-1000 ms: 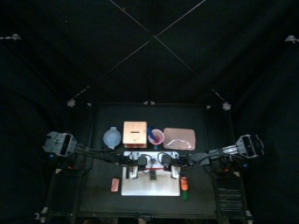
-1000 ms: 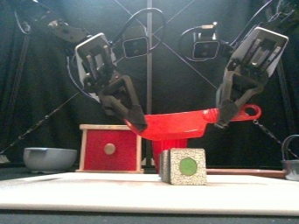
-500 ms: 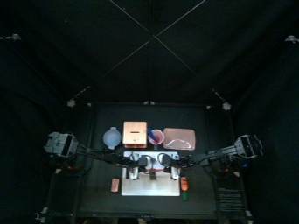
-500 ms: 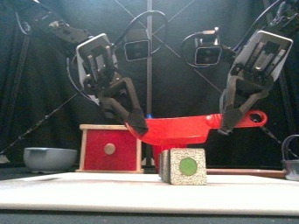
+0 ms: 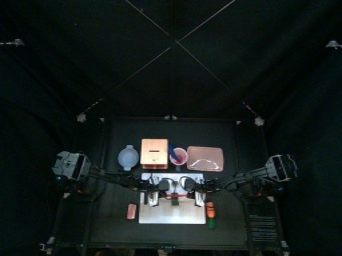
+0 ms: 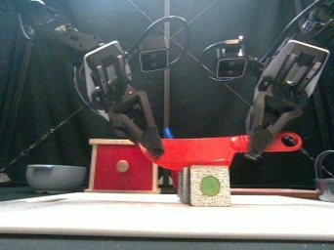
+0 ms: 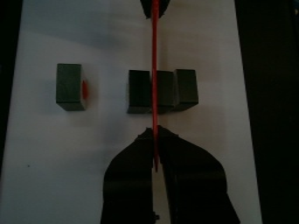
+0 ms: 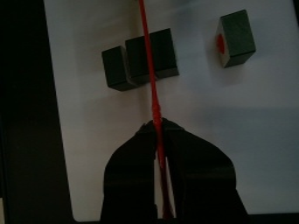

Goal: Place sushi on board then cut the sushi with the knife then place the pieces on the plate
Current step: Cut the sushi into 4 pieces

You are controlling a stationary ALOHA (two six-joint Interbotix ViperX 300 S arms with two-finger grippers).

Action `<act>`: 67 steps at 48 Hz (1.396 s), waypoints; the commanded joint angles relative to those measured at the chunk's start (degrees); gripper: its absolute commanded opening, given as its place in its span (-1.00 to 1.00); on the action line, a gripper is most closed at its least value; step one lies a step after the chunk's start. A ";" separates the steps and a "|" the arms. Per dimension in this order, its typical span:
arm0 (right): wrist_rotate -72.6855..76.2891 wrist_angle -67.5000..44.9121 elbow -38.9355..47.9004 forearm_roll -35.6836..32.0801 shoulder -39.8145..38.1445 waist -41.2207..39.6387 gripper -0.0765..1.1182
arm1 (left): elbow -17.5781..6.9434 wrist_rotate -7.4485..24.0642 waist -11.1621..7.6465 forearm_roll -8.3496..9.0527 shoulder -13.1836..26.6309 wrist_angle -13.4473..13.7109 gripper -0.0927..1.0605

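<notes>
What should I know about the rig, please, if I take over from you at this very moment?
The left gripper is shut on the blade tip of the red knife; the right gripper is shut on its handle.
The knife hangs level just above the sushi on the white board, lined up over the joined blocks. One loose block lies apart on the board.
Done: sushi on the board, one piece separated.
Left: press this cut through, then carry the pieces to the pink tray behind the board; it shows no sushi yet.
</notes>
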 commanded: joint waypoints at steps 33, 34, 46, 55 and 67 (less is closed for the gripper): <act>0.18 -0.70 0.00 0.18 4.39 -0.18 -0.22 | -0.79 0.00 0.44 -0.09 3.87 -0.26 -0.20; 0.18 -0.70 0.00 0.09 4.39 -0.18 -0.22 | -0.79 0.00 0.35 -0.09 3.87 -0.18 -0.20; 0.00 -0.70 0.00 -0.62 4.39 -0.88 -0.22 | -0.70 0.26 0.97 1.05 3.96 -0.26 -0.20; 0.00 -0.70 -0.35 -2.11 4.39 -2.72 -0.22 | -0.79 0.26 2.11 2.81 3.87 -0.18 -0.20; 0.00 -0.70 -0.62 -2.99 4.31 -3.69 -0.22 | -0.88 0.26 2.90 3.96 3.87 -0.26 -0.20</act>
